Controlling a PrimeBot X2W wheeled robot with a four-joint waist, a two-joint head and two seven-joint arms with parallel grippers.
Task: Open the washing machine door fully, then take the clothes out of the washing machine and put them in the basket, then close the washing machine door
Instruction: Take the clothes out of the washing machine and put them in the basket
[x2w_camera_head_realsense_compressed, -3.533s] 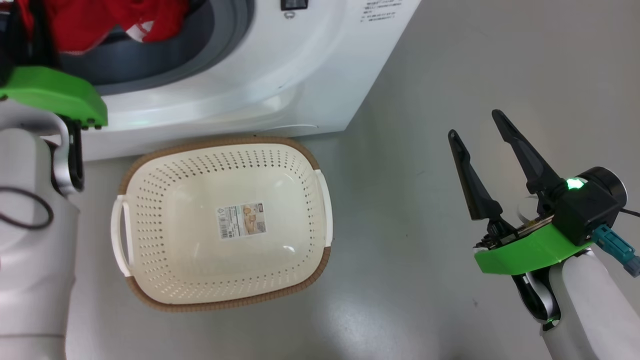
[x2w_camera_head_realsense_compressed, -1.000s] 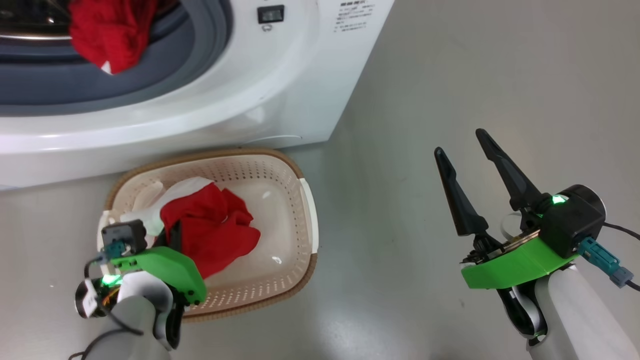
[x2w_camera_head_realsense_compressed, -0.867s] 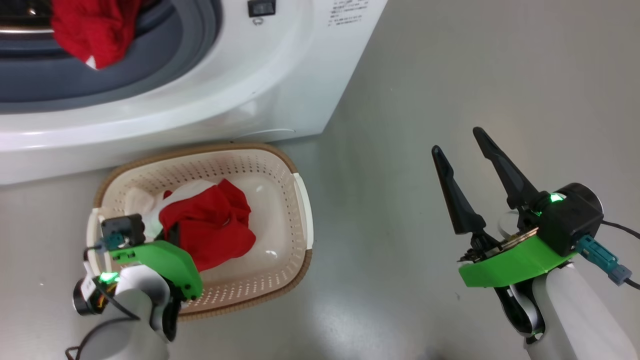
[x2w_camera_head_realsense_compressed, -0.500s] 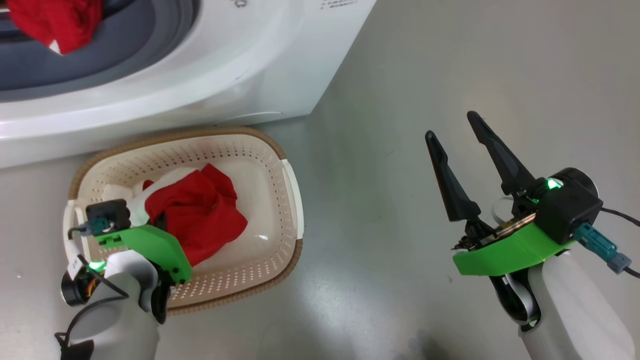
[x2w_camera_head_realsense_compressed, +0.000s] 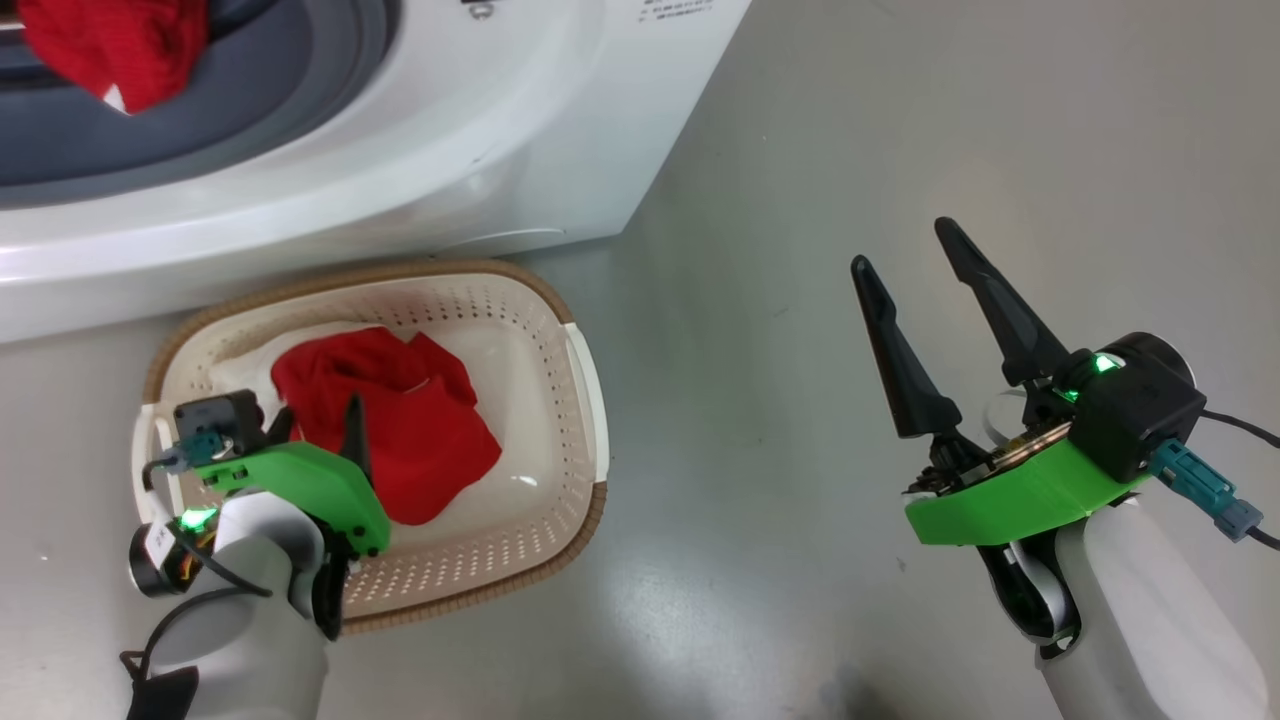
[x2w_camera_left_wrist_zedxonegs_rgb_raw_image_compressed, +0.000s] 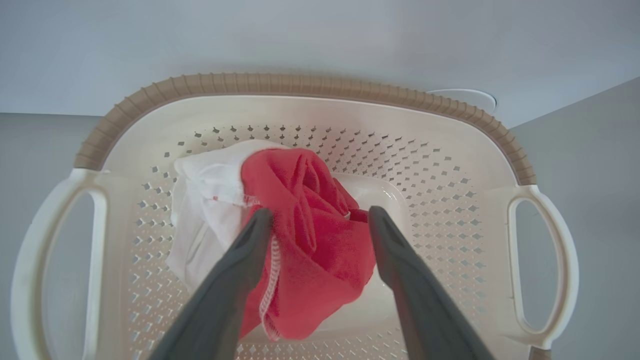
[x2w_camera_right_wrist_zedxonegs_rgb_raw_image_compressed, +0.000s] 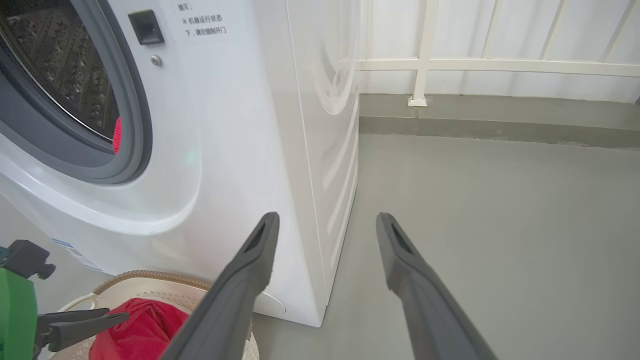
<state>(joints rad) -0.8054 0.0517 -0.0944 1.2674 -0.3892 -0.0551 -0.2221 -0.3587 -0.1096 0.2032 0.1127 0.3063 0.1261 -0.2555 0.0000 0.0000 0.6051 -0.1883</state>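
- The left gripper (x2w_camera_left_wrist_zedxonegs_rgb_raw_image_compressed: 320, 214) hangs over the basket (x2w_camera_left_wrist_zedxonegs_rgb_raw_image_compressed: 300, 85) with its jaws spread wide and nothing clamped between them. Whether the tips brush the cloth cannot be told.
- Between and below its dark fingers (x2w_camera_left_wrist_zedxonegs_rgb_raw_image_compressed: 225, 290) lies a crumpled red-and-white garment (x2w_camera_left_wrist_zedxonegs_rgb_raw_image_compressed: 300, 190), resting on the basket's floor, with its white panel toward 9 o'clock in the left wrist view.
- The right gripper (x2w_camera_head_realsense_compressed: 903, 248) is held over the bare grey floor (x2w_camera_head_realsense_compressed: 800, 130), well apart from the basket at its 3 o'clock in the head view. Its jaws are also spread and empty, pointing toward 11 o'clock.
- The basket stands on the floor just beside the front of the washing machine (x2w_camera_head_realsense_compressed: 450, 130), at the machine's 6 o'clock in the head view.
- A second red garment (x2w_camera_head_realsense_compressed: 110, 50) sits in the machine's open mouth, on the grey rubber ring (x2w_camera_head_realsense_compressed: 260, 90), at 11 o'clock in the head view.
- A white railing (x2w_camera_right_wrist_zedxonegs_rgb_raw_image_compressed: 475, 65) runs behind the machine at 1 o'clock in the right wrist view.
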